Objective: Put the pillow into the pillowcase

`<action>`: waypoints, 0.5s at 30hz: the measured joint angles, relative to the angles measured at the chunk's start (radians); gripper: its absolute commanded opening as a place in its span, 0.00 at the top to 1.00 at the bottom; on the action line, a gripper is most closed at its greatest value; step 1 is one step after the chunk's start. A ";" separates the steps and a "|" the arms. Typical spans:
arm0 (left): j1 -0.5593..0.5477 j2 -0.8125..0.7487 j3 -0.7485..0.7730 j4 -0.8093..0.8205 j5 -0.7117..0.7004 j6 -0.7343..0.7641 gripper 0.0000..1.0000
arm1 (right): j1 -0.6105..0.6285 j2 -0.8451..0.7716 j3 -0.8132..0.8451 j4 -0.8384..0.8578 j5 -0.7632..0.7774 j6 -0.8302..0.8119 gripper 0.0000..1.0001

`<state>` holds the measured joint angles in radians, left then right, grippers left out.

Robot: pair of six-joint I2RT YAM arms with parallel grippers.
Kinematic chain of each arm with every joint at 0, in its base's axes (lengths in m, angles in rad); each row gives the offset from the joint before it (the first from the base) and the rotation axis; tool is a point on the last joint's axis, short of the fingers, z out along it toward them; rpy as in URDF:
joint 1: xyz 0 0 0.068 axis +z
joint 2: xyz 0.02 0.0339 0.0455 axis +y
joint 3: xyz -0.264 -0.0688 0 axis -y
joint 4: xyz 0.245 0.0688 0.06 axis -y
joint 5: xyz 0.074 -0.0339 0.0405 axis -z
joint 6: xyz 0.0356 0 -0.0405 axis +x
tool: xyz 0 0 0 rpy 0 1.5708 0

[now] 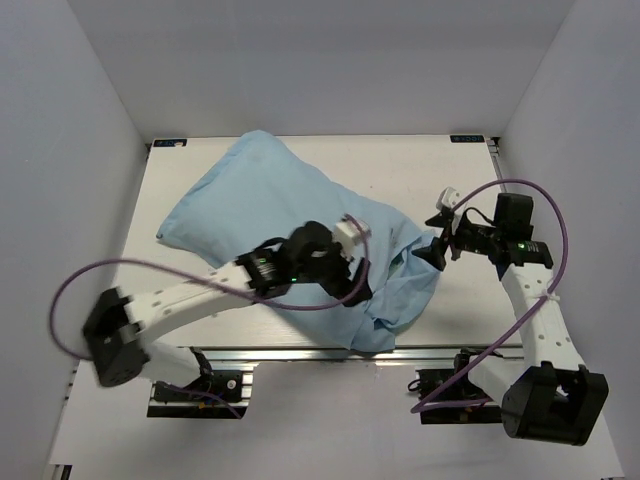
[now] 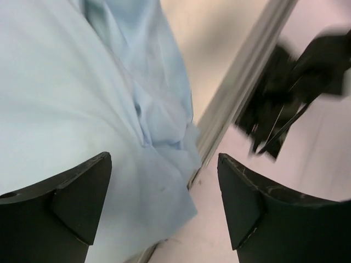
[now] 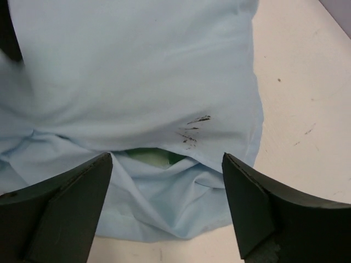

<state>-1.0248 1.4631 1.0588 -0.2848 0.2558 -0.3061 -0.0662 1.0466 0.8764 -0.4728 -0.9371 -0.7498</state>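
Observation:
The light blue pillowcase (image 1: 270,210) lies bulging and slanted across the table, and its loose open end (image 1: 395,300) is crumpled at the near edge. The pillow is hidden inside it. In the right wrist view a small green and pale patch (image 3: 156,157) shows in the case's mouth, below dark scuff marks (image 3: 192,129); I cannot tell whether it is pillow or lining. My left gripper (image 1: 350,280) (image 2: 164,159) hangs open over the loose fabric (image 2: 82,109) at the table's edge, holding nothing. My right gripper (image 1: 432,252) (image 3: 167,164) stands open just off the mouth, empty.
A metal rail (image 2: 241,93) runs along the table's near edge, and the fabric hangs slightly over it. Blurred dark arm hardware (image 2: 290,82) lies beyond the rail. White walls (image 1: 90,150) enclose the table. A bare patch of the table (image 1: 440,180) shows to the right of the pillowcase.

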 measured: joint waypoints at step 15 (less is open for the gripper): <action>0.002 -0.744 -0.235 -0.145 -0.535 -0.246 0.02 | 0.489 -0.195 -0.146 -0.080 0.139 -0.430 0.11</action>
<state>-1.0233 0.7189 0.8238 -0.4294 -0.2794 -0.5522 0.4225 0.8520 0.7307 -0.5533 -0.7982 -1.1797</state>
